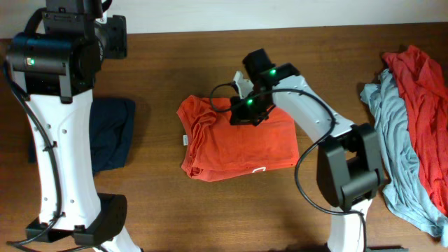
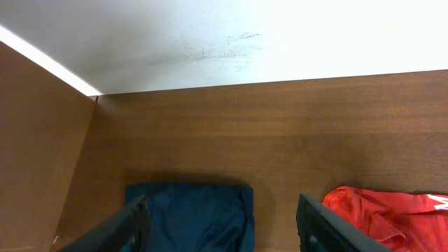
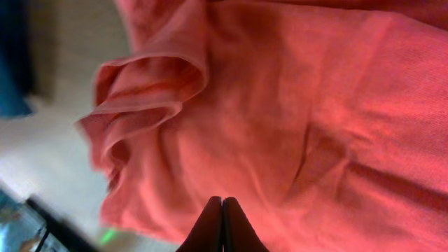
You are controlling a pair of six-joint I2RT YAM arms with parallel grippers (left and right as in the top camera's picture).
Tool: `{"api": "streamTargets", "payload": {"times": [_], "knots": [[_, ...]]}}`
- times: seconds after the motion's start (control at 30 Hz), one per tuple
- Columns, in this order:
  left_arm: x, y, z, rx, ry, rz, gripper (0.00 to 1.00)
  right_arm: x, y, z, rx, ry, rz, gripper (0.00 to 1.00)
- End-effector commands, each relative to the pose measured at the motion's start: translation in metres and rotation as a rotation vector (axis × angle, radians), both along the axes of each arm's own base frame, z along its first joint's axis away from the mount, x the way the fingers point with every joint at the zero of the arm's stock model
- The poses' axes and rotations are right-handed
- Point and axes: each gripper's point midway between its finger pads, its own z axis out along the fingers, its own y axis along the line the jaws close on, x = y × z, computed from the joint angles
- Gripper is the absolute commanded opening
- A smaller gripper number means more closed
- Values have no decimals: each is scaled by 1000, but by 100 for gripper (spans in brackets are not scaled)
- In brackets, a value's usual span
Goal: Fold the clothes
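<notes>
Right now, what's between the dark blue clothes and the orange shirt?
Nothing: only bare wooden table lies between the dark blue clothes and the orange shirt, seen from overhead.

The overhead camera looked straight down on the whole table [image 1: 175,210], the raised left wrist camera at ten o'clock faced twelve o'clock toward the wall [image 2: 210,35], and the right wrist camera sat very near the orange shirt [image 1: 238,143], which all three views shared.

Orange shirt [image 1: 238,143] mid frame on brown counter [image 1: 175,63], right arm [image 1: 308,106] over its top edge. Blue cloth [image 1: 112,133] left, clothes pile [image 1: 409,119] far rt.
</notes>
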Motion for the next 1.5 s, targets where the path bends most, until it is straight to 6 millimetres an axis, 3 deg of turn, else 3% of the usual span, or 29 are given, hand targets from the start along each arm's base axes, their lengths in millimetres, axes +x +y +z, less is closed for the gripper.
{"api": "streamTargets", "payload": {"times": [0.0,0.07,0.17,0.3,0.4,0.5,0.63,0.7,0.77,0.83,0.97,1.1,1.3,1.37,1.47], "knots": [[-2,2,9,5,-24,-4,67,4,11,-29,-113,-4,-53,4],[-2,2,9,5,-24,-4,67,5,33,-40,-72,-10,-34,4],[-3,2,8,5,-21,-4,67,9,86,-39,101,-67,49,4],[-4,2,6,7,-12,-4,67,18,146,5,379,-220,180,4],[-5,2,5,8,-5,-4,67,21,163,49,564,-287,261,4],[-6,2,4,8,-1,-4,67,30,147,73,597,-276,245,4],[-6,-16,-2,-63,24,-88,68,43,101,77,527,-191,132,4],[-7,-34,-9,-117,53,-175,68,46,69,68,449,-124,46,4],[-7,-47,-25,-136,113,-258,67,44,26,43,285,-31,-73,4],[-5,-46,-38,-129,151,-248,67,38,1,24,169,23,-130,4],[-2,-45,-53,-124,188,-241,67,28,-4,0,60,41,-131,4],[-2,-45,-56,-124,197,-241,66,20,21,-29,-13,-1,-79,4],[-8,-45,-60,-127,224,-241,66,-1,96,-68,51,-49,59,4],[-10,-45,-61,-127,235,-241,67,-11,127,-67,137,-62,130,4],[-13,-44,-64,-126,251,-240,66,-29,167,-31,367,-144,353,4]]}}
